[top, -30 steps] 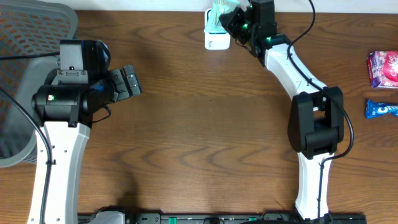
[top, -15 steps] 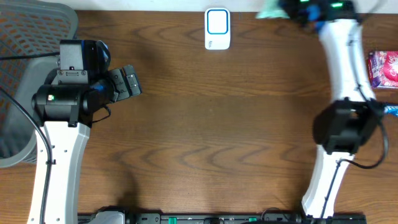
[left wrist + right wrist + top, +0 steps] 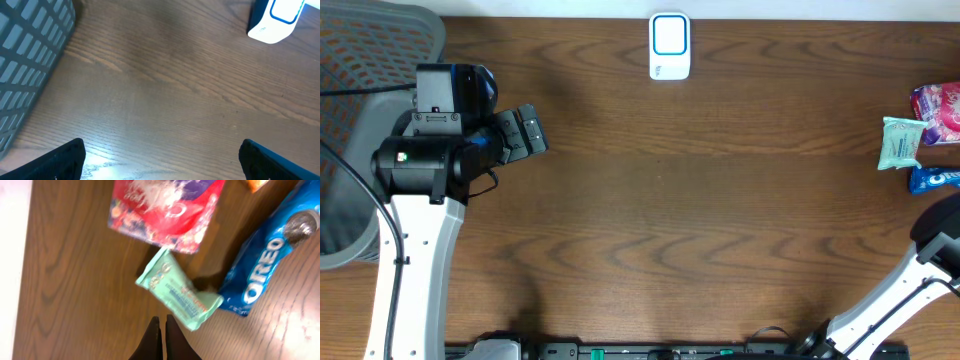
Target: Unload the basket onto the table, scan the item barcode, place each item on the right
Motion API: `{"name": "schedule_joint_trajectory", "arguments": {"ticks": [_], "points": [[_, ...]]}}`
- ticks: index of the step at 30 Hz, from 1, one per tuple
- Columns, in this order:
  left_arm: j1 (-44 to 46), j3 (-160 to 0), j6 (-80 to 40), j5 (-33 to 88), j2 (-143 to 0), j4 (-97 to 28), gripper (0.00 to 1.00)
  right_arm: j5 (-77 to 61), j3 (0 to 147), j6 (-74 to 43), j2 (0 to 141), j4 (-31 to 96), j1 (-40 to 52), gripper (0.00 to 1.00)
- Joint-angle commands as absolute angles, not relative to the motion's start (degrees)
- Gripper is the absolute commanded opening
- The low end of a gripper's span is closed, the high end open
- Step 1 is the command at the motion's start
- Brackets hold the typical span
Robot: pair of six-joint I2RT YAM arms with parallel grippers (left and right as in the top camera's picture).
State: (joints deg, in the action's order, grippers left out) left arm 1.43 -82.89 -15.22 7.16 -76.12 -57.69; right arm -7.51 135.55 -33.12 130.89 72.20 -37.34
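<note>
Green packet [image 3: 177,292] lying beside Oreo pack [image 3: 265,275]; right gripper [image 3: 160,322] pressed together, empty; left gripper [image 3: 161,155] spread.

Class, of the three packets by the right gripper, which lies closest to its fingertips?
The mint-green packet, directly ahead of the right gripper; the red packet and blue Oreo pack lie farther off.

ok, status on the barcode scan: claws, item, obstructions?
Left claw open, empty. Right claw shut, empty, above green packet. Packet lies beside red bag and Oreo pack, far from scanner. Path unobstructed.
</note>
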Motion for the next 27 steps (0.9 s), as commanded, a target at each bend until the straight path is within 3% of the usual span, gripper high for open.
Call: {"name": "schedule_joint_trajectory", "arguments": {"ticks": [1, 2, 3, 4, 7, 9, 11, 13, 14, 16, 22, 27], "points": [[1.26, -82.94, -15.31, 6.85, -75.99, -57.82, 0.98, -5.19, 132.88, -30.70, 130.87, 70.02, -38.02, 0.01], [1.26, -82.94, -15.31, 6.85, -75.99, -57.82, 0.98, -6.07, 131.83, -29.82, 130.87, 68.93, -38.24, 0.08], [1.26, -82.94, -15.31, 6.85, -75.99, -57.82, 0.98, -7.51, 131.50, -28.01, 130.87, 68.69, -38.24, 0.09], [1.26, -82.94, -15.31, 6.85, -75.99, -57.82, 0.98, -11.86, 131.46, -23.40, 130.87, 68.69, -38.11, 0.01], [1.26, -82.94, -15.31, 6.85, -75.99, -57.82, 0.98, -19.38, 132.14, -19.59, 130.37, 69.21, -37.65, 0.03], [1.26, -82.94, -15.31, 6.85, -75.99, -57.82, 0.98, -22.50, 132.25, -19.59, 129.10, 69.47, -37.50, 0.09], [1.26, -82.94, -15.31, 6.85, -75.99, -57.82, 0.98, -26.72, 132.25, -19.40, 126.39, 69.69, -37.45, 0.21], [1.26, -82.94, -15.31, 6.85, -75.99, -57.82, 0.98, -29.74, 132.25, -19.38, 123.37, 71.29, -37.45, 0.52], [1.26, -82.94, -15.31, 6.85, -75.99, -57.82, 0.98, -32.10, 132.25, -17.91, 120.29, 74.22, -37.45, 0.82], [1.26, -82.94, -15.29, 6.85, -75.99, -57.82, 0.98, -33.08, 132.25, -15.25, 116.01, 79.61, -37.43, 0.99], [1.26, -82.94, -15.31, 6.85, -75.99, -57.82, 0.98, -32.86, 132.20, -4.54, 104.38, 97.19, -33.85, 0.99], [1.26, -82.94, -15.31, 6.85, -75.99, -57.82, 0.98, -25.74, 125.64, -3.81, 92.66, 97.30, -28.58, 0.99]]}}
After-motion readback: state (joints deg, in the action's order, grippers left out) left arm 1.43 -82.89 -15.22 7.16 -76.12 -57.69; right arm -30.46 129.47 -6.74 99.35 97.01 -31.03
